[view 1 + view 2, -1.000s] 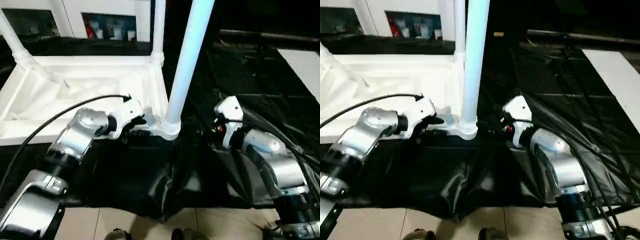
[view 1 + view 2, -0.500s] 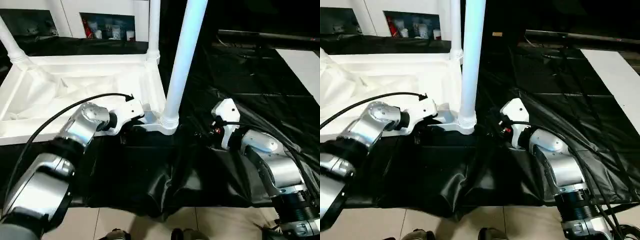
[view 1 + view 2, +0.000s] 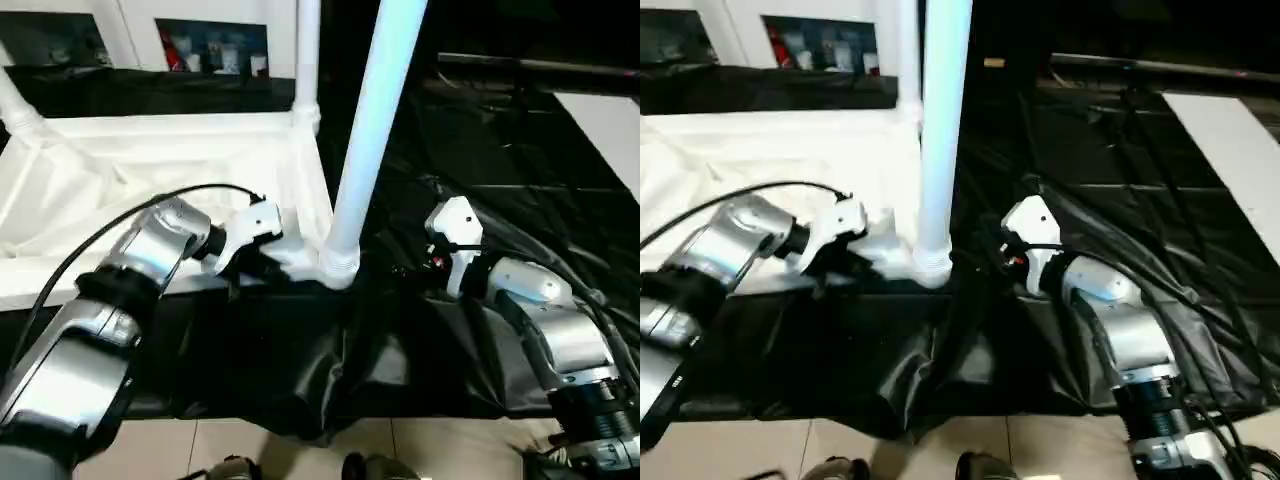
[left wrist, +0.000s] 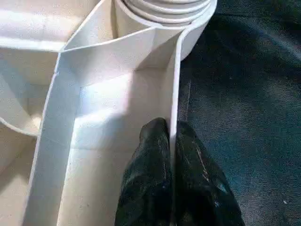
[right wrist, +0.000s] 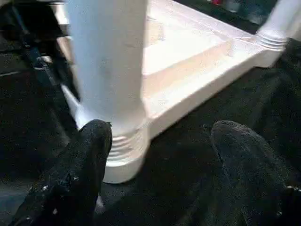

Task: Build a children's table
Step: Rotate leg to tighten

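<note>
We see the white tabletop (image 3: 160,190) lying upside down on a desk (image 3: 500,180) draped in black cloth, its ribbed underside facing up; a long white leg (image 3: 368,130) stands nearly upright in the round socket of the corner closest to us, leaning slightly toward our right at the top, and another leg (image 3: 307,60) rises from the far corner on the same side; a third leg (image 3: 18,100) slants up at the far left corner; our left gripper (image 4: 171,141) reaches in from the left with its two black fingers pressed together on the thin rim wall of the tabletop, one finger on each side, just beside the near corner socket; our right gripper (image 5: 160,136) is to the right of the near leg with its fingers spread wide and holding nothing; one finger sits close against the ringed base of the leg, the other well off to the side over the black cloth; we judge that the right arm is the one free to take this leg, whose long axis runs almost straight up
</note>
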